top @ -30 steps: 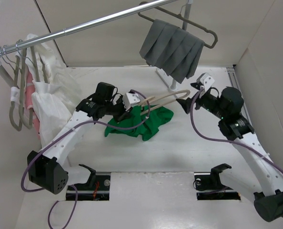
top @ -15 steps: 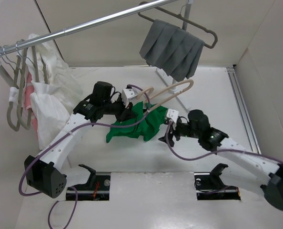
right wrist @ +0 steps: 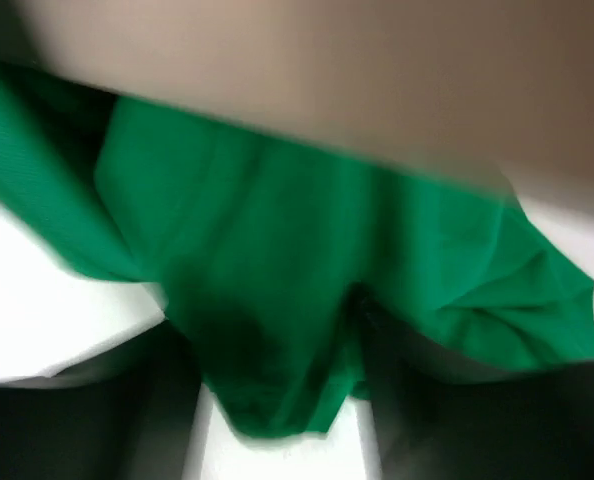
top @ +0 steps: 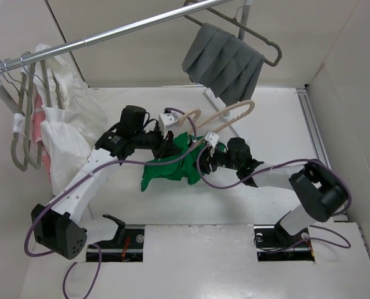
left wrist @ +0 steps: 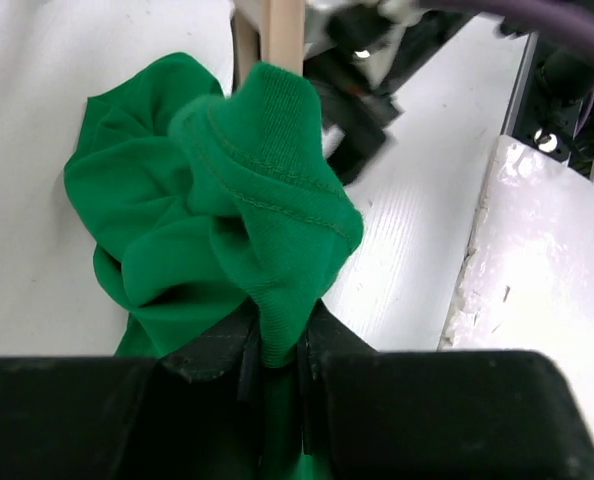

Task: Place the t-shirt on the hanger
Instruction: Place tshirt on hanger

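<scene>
Left gripper [left wrist: 275,365] is pressed together on a fold of the t-shirt [left wrist: 207,220]; the ribbed neck edge is bunched over the lower part of the hanger [left wrist: 282,30], and the rest of the cloth lies in a heap on the table [top: 266,180] between the two arms. Right gripper [top: 202,157] is at the right edge of the shirt with green cloth between its fingers; its view is blurred, so I cannot tell if it grips or not. I think the danger is this: if the right gripper catches both layers and pulls sideways, the neck can slide off the hanger; a strong pull may also drag the cloth out of the left pinch, or tip the hanger.
</scene>
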You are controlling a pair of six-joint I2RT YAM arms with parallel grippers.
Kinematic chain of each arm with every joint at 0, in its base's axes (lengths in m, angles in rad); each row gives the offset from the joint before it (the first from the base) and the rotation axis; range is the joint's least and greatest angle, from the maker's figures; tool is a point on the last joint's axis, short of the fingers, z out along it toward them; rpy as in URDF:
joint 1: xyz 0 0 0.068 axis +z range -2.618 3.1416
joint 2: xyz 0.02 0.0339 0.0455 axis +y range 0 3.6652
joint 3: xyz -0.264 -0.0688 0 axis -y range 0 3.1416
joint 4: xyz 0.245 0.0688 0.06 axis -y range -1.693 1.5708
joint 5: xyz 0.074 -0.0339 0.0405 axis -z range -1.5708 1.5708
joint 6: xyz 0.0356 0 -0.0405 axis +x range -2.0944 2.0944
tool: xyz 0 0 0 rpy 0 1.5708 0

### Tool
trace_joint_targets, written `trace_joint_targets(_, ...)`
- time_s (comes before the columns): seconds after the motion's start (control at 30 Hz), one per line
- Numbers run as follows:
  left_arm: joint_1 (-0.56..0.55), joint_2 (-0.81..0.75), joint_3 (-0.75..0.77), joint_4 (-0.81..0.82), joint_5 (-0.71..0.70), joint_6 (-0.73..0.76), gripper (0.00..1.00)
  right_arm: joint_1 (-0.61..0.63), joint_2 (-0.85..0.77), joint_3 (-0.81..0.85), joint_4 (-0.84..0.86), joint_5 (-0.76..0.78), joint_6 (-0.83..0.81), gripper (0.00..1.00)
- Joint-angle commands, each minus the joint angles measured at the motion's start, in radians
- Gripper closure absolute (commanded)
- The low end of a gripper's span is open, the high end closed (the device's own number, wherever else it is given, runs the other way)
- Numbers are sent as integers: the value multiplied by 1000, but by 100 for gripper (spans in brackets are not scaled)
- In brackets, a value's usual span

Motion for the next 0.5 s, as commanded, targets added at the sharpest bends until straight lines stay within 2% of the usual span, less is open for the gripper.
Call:
trace_joint_targets(0.0,4,-57,11,72,63,-41,100,-29,79,24,271,-107,116,47)
trace_joint_targets(0.03,4,-66,11,82,63,-41,100,-43,91,12,298,-133,130,60)
trace_joint_targets(0.07,4,-66,11,82,63,-41,100,-52,91,12,308,-134,142,95)
trace_joint_targets(0.1,4,-66,11,82,63,-41,100,-75,82,-16,309,-134,167,100)
trace_joint_targets(0.17,34,-77,11,65,63,-15,100,-118,44,-69,327,-134,194,100)
trace_joint_targets(0.23,79,-90,11,30,77,29,100,-217,-49,-164,307,-134,222,100)
trace_joint_targets(0.27,108,-90,-1,14,106,89,100,-257,-89,-189,268,-125,222,100)
trace_joint_targets(0.3,169,-90,-2,-7,122,129,100,-300,-131,-211,158,-124,222,100)
trace_joint_targets(0.33,192,-90,-2,-35,132,181,100,-387,-210,-237,96,-115,210,100)
trace_joint_targets(0.4,205,-90,-2,-140,99,318,100,-473,-280,-246,1,-130,188,100)
trace_joint_targets(0.43,205,-90,-12,-160,79,435,100,-553,-306,-246,-79,-147,178,100)
trace_joint_targets(0.47,205,-90,-21,-161,59,465,100,-590,-345,-236,-111,-166,156,100)
